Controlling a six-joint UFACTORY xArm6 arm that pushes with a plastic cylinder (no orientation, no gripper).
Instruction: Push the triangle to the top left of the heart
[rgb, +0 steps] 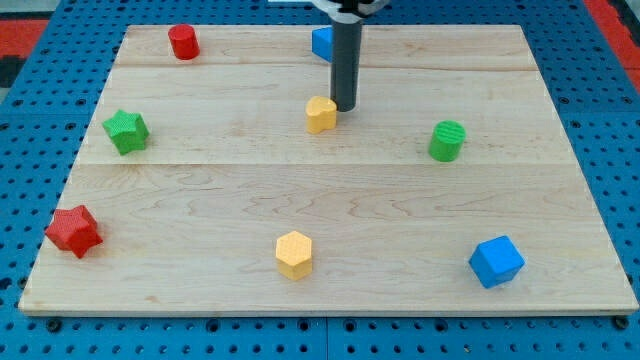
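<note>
A yellow heart-like block (321, 114) lies a little above the board's middle. My tip (343, 107) rests on the board just to the heart's right, touching it or nearly so. A blue block (321, 42), partly hidden behind the rod, lies near the view's top edge, straight above the heart. Its shape is hard to make out; it may be the triangle.
A red cylinder (183, 42) sits at the top left, a green star (126, 131) at the left and a red star (74, 231) at the bottom left. A yellow hexagon (294, 253) is at the bottom middle, a blue cube (496, 261) at the bottom right and a green cylinder (447, 140) at the right.
</note>
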